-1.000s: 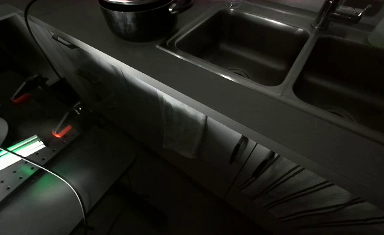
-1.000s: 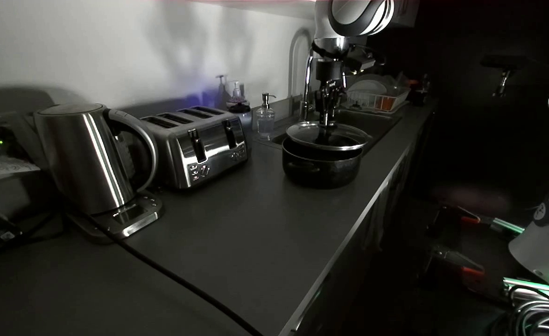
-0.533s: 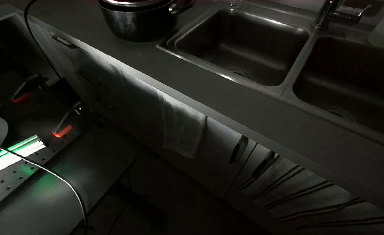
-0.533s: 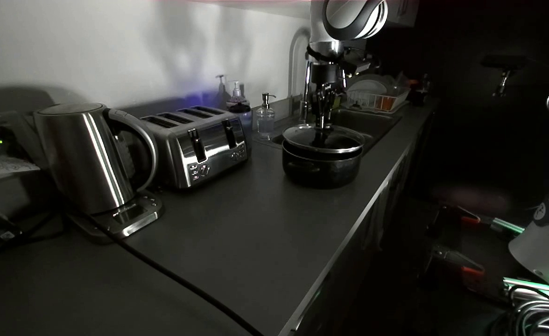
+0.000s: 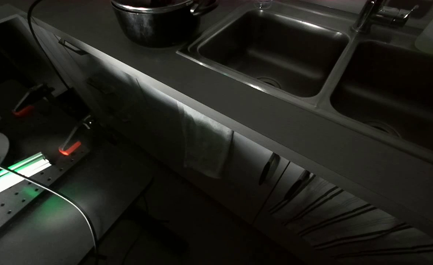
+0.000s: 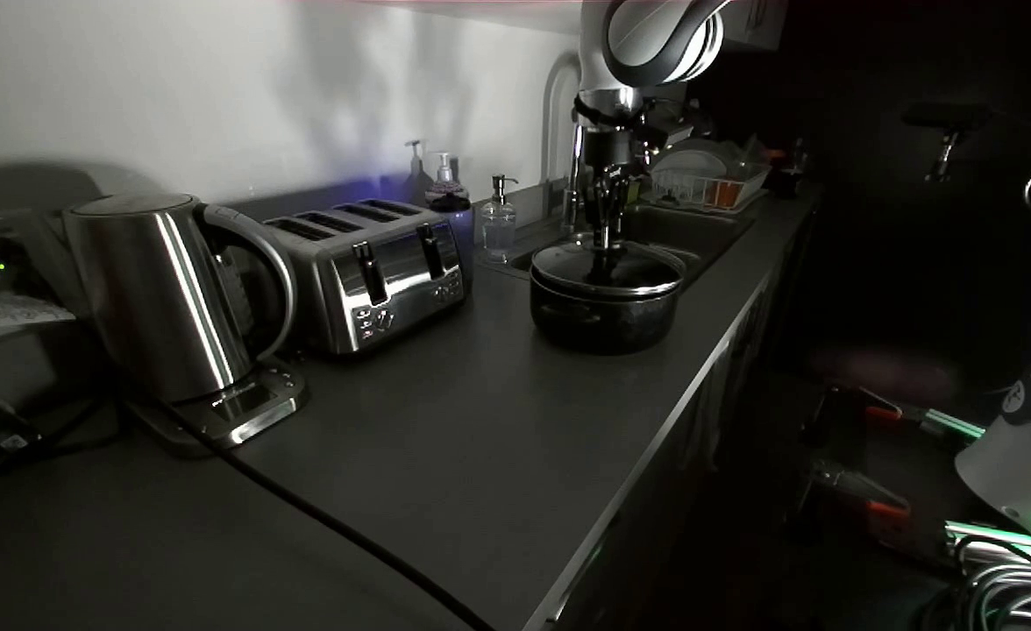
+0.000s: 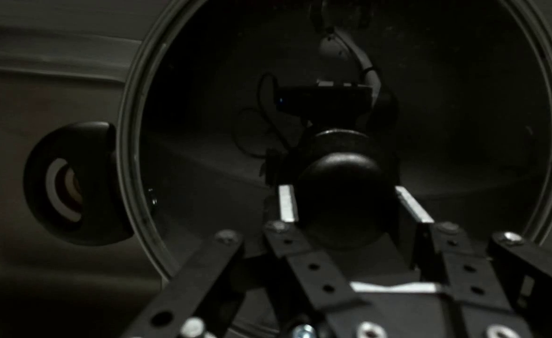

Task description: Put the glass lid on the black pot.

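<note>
Pointing straight down over the counter [image 6: 445,473], your gripper [image 7: 344,202] has its two fingers [image 7: 288,204] on either side of the dark round knob [image 7: 344,171] at the centre of the glass lid [image 6: 629,270], and it appears to be closed on that knob; the wrist view is dim, so the contact itself is hard to make out. The lid lies over the mouth of the black pot [image 6: 603,324], close to level. In an exterior view the near part of its metal rim [image 5: 143,9] shows no clear gap above the pot; the far part is cut off there, so you cannot tell whether it sits snugly all round. The pot stands on the counter beside the sink basin [image 5: 286,48], with a loop handle [image 7: 100,188] jutting out beyond the lid.

Expect the lid to handle as a stiff plate, fairly heavy for its thinness, and fragile: glass would likely chip or crack if dropped or forced against metal. Its surface is probably slick and offers little to pinch, so the knob is the place to hold. That rounded shape may let the lid swivel or tip, so a square hold, low on the knob, should serve you best. When you let go, part the fingers gently and rise straight.
</note>
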Motion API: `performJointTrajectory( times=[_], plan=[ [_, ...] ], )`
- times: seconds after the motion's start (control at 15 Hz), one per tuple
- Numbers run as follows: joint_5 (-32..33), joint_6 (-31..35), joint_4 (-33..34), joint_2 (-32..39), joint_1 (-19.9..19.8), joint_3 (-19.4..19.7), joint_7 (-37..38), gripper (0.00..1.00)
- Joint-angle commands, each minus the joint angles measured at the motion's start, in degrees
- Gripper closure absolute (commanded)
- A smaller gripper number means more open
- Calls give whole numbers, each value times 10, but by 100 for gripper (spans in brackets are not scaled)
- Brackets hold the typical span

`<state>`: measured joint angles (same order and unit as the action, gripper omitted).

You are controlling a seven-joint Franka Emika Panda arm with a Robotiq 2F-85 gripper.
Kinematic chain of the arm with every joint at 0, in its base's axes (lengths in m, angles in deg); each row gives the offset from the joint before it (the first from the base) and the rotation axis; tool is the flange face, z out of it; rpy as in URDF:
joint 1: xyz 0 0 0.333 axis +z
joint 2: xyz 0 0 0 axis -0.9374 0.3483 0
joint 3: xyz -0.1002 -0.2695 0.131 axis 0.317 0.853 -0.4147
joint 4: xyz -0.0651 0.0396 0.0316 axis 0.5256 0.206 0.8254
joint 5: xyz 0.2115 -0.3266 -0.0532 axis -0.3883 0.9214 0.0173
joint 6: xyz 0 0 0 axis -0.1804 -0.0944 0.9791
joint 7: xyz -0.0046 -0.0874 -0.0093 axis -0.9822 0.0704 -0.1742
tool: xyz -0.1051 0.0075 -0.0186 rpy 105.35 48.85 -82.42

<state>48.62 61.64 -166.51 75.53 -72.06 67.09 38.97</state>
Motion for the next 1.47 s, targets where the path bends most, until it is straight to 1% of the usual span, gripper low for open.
performJointTrajectory(
  times=[0.0,0.93,1.4],
  plan=[
    [10,-20,19,1,4,0,9,75],
    [20,-17,17,0,15,-7,12,75],
    [20,-16,17,6,11,-3,10,75]
  ],
)
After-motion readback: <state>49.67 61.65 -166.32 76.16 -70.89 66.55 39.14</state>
